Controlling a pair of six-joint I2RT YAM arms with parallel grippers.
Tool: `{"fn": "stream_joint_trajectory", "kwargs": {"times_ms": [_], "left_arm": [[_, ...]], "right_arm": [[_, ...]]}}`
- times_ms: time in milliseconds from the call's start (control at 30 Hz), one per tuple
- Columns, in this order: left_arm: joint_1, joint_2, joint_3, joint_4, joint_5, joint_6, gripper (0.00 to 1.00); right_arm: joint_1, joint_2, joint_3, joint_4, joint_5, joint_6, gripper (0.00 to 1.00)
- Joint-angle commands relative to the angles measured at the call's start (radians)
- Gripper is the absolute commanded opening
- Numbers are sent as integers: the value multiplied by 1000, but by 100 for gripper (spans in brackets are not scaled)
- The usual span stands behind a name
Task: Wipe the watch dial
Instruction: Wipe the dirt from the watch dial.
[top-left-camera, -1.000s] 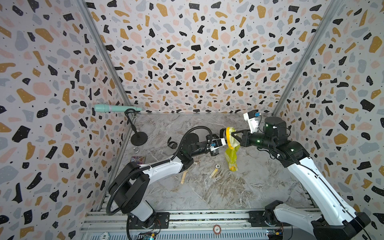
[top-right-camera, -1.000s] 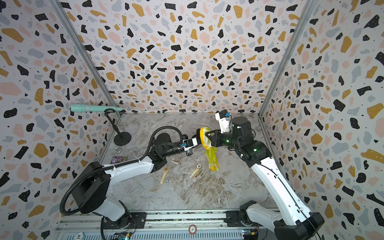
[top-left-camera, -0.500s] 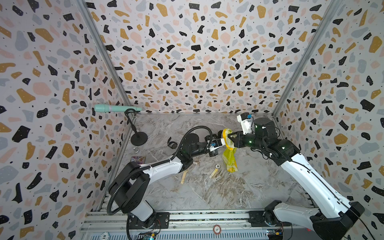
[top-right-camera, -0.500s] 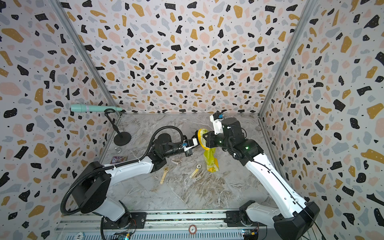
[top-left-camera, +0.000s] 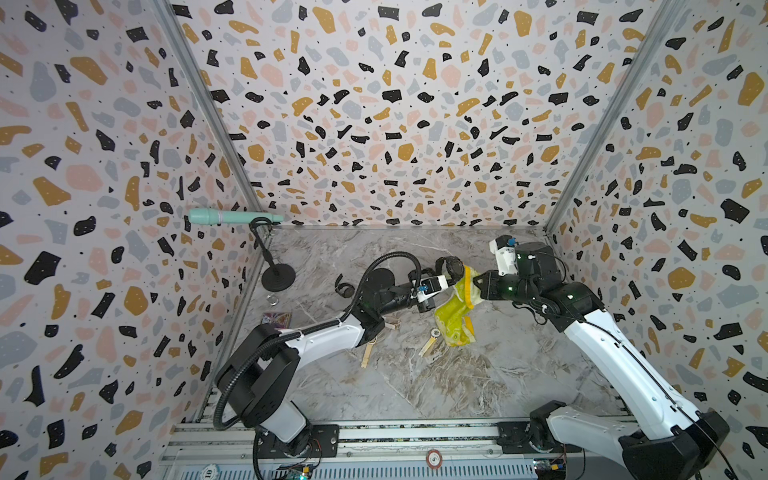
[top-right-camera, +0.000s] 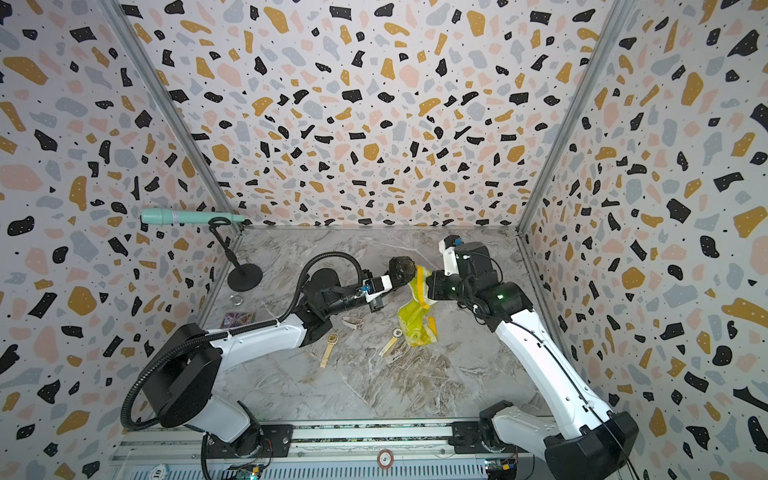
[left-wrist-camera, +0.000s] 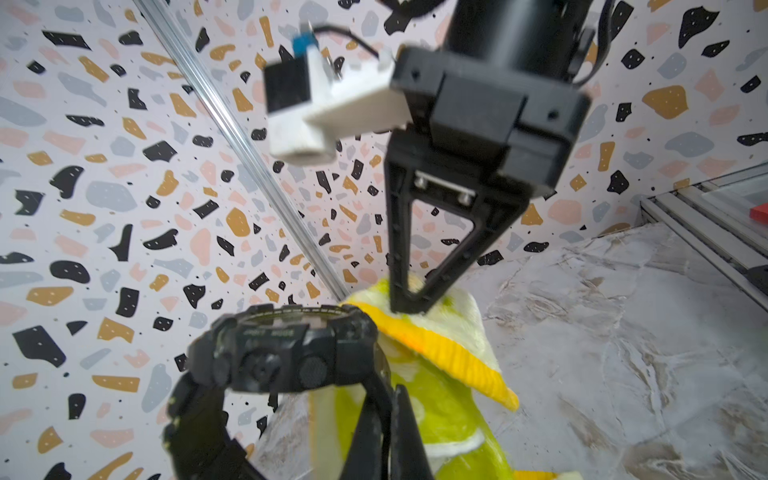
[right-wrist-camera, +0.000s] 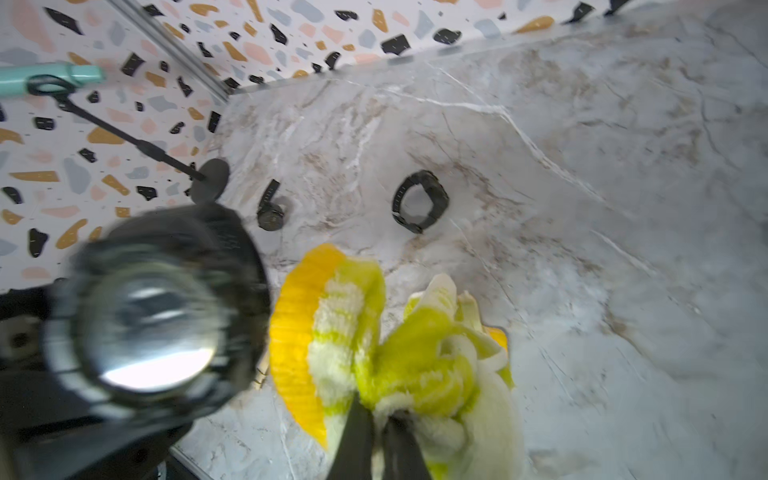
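left tool (left-wrist-camera: 386, 432) pinched on the strap (left-wrist-camera: 195, 415), black watch (top-left-camera: 455, 267) held up off the counter (top-left-camera: 415, 386). right tool (right-wrist-camera: 376, 419) clamped on yellow cloth (right-wrist-camera: 353, 332). dial (right-wrist-camera: 153, 328) sits just beside the cloth, facing the right tool, the nearer one to wipe.

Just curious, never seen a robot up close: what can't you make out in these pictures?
- Watch dial: blurred, glare, right wrist view; unreadable.
- Cloth touching the dial or not: too small in both top views.
- Left claw: its grip on the watch partly cut off by the left wrist view's edge.
- Card: too small, top view.
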Motion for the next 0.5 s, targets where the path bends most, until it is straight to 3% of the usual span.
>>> {"fn": "stream_joint_trajectory", "kwargs": {"times_ms": [0, 467], "left_arm": [[4, -31, 15, 119, 40, -17, 0], [-35, -10, 56, 21, 89, 10, 0]], "right_arm": [[-33, -64, 19, -62, 8, -20, 0], [-48, -233, 19, 76, -162, -8, 0]]}}
